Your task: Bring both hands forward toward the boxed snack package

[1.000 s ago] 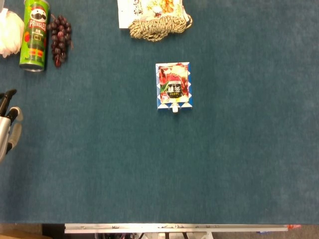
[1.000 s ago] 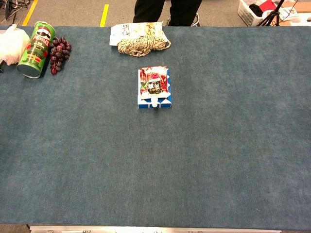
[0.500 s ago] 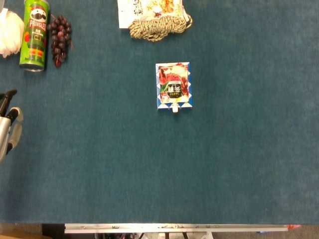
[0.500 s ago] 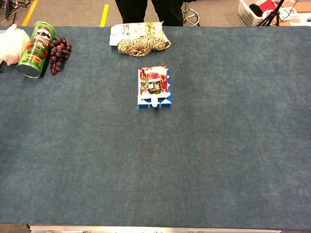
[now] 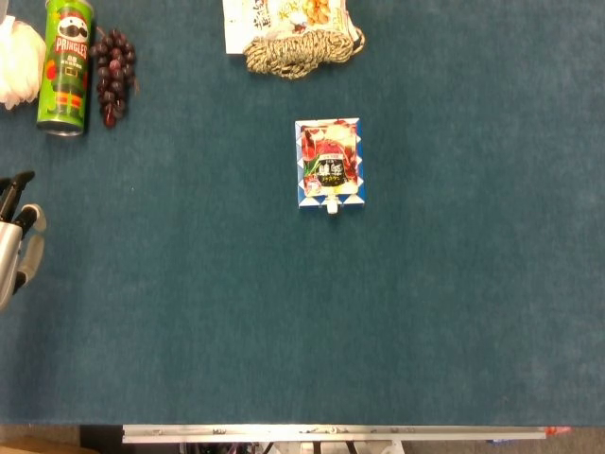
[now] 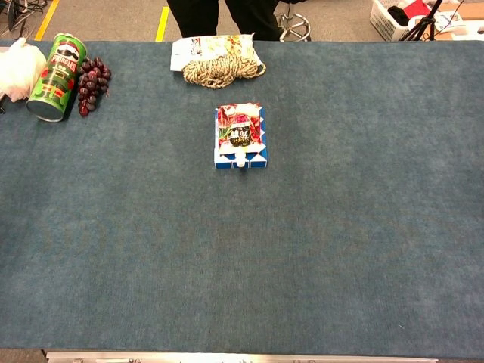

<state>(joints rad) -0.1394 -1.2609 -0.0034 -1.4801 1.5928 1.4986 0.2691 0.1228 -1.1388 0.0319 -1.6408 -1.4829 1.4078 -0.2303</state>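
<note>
Blue-carpeted worktop (image 5: 454, 312), boxed snack package (image 5: 329, 164) mid-surface with long axis running away from robot, left hand (image 5: 17, 241) well left of and nearer than the package, fingers apart holding nothing, right hand out of frame so left is the only reference.

table (image 6: 340, 249); snack box (image 6: 240, 137) centre; rope coil (image 6: 221, 72), chip can (image 6: 55, 66), grapes (image 6: 92, 85) far edge

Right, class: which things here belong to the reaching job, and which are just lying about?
Job: snack box, mid-table; left hand, at the table's left edge, holding nothing. The right hand is out of view.

Lying about: Pringles can, grapes, rope, snack bag, white bag.
</note>
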